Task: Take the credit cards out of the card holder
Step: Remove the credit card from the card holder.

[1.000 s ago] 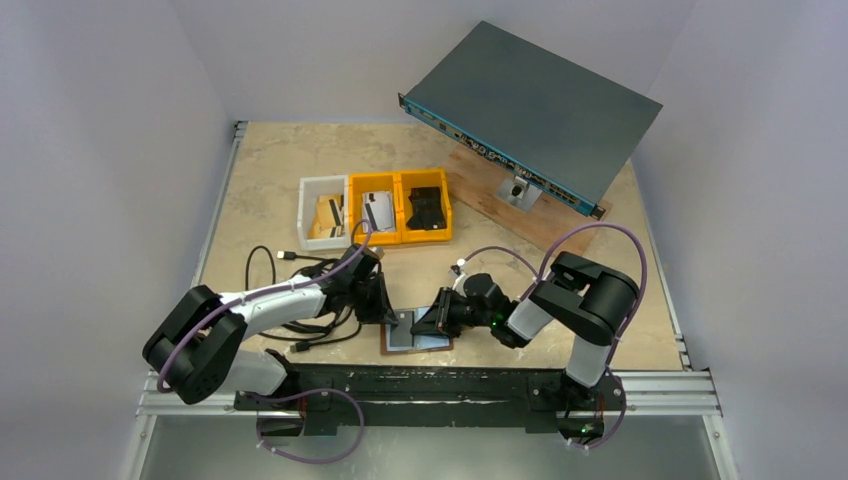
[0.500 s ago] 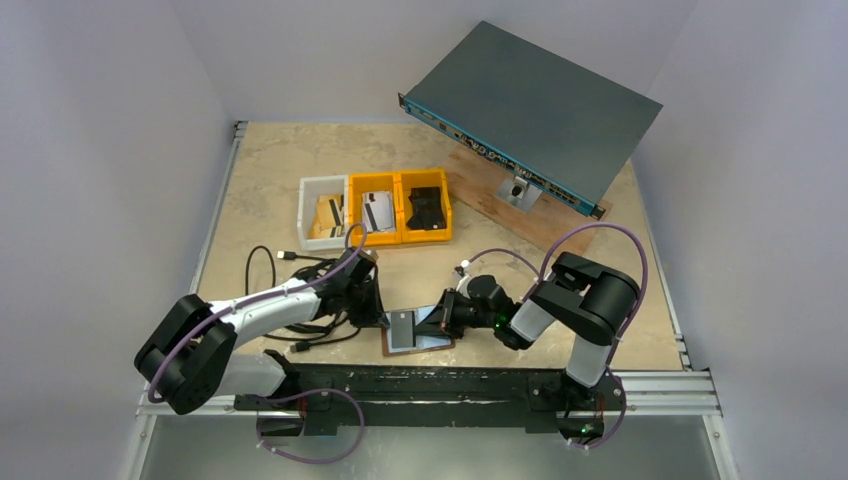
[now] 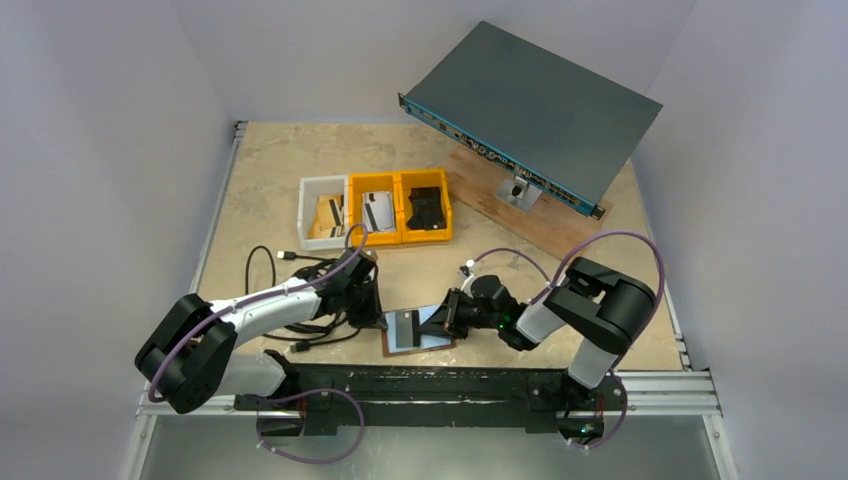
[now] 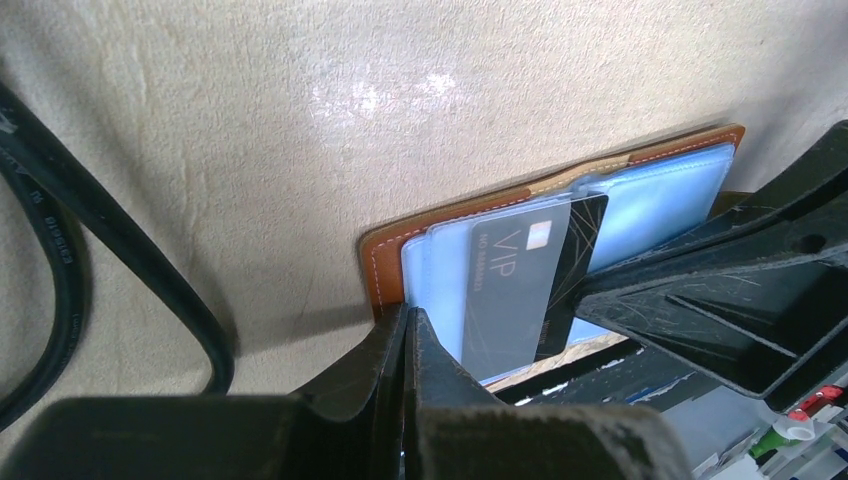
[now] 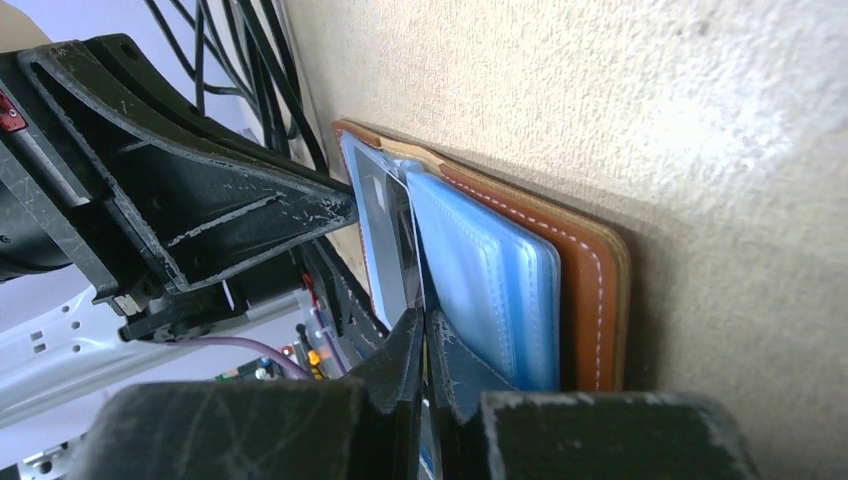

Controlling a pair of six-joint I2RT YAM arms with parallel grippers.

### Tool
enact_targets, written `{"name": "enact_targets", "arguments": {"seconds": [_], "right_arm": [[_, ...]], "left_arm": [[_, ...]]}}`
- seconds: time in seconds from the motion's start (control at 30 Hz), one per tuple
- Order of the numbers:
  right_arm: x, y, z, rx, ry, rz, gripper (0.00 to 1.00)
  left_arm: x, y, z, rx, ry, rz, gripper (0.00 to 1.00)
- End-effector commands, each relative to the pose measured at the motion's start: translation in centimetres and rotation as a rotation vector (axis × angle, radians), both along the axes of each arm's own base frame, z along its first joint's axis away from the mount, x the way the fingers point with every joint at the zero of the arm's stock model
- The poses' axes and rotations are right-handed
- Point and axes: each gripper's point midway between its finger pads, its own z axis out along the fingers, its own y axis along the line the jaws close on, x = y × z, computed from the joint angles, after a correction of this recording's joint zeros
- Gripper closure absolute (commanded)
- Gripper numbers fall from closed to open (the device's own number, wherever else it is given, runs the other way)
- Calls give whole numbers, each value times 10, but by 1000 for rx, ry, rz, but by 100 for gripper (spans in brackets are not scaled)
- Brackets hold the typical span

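The brown card holder point(image 3: 430, 341) lies open near the table's front edge, its blue clear pockets facing up. A dark grey "VIP" credit card point(image 4: 510, 290) sticks partly out of a pocket. It also shows in the top view point(image 3: 403, 328) and in the right wrist view point(image 5: 385, 225). My left gripper point(image 3: 380, 312) is shut on the holder's left pocket edge point(image 4: 415, 290). My right gripper point(image 3: 448, 318) is shut on the card's right end, with the blue pockets point(image 5: 480, 280) beside its jaws. The holder's leather edge shows in both wrist views point(image 4: 385, 260) point(image 5: 595, 290).
A white bin point(image 3: 308, 192) holds tan cards, a yellow bin point(image 3: 375, 180) holds white and grey cards, and another yellow bin point(image 3: 446, 205) holds a black object. Black cables point(image 3: 290, 268) lie left of the holder. A network switch point(image 3: 530, 100) rests on a wooden board point(image 3: 490, 200) at the back right.
My right gripper has drawn back to the right, and the grey card now shows partly out of the pocket. My left arm stays at the holder's left edge.
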Motion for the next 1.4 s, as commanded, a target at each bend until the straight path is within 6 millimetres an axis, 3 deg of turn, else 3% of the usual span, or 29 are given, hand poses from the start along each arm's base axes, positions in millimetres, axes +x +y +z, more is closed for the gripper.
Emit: {"name": "enact_targets", "arguments": {"seconds": [0.0, 0.17, 0.37, 0.6, 0.7, 0.8, 1.0, 1.2, 1.37], "right_arm": [[5, -15, -11, -99, -17, -39, 100], [5, -22, -11, -120, -28, -53, 100], [5, -11, -12, -97, -31, 1, 77], [5, -2, -19, -76, -11, 29, 72], [3, -1, -22, -76, 3, 34, 75], [1, -4, -21, -74, 16, 24, 87], [4, -19, -20, -111, 4, -25, 99], [13, -40, -14, -190, -35, -82, 100], [20, -45, 1, -222, -85, -94, 100]], "left_arm": [[-3, 11, -10, 73, 19, -5, 100], [-3, 11, -10, 70, 18, -6, 100], [-2, 7, -9, 61, 19, -16, 100], [-2, 5, -10, 54, 25, -24, 100], [-2, 5, -10, 52, 28, -25, 100], [-2, 5, -11, 53, 30, -24, 100], [-3, 8, -13, 76, 41, -18, 100], [-4, 10, -14, 84, 45, -16, 100], [-1, 6, -11, 69, 34, -23, 100]]}}
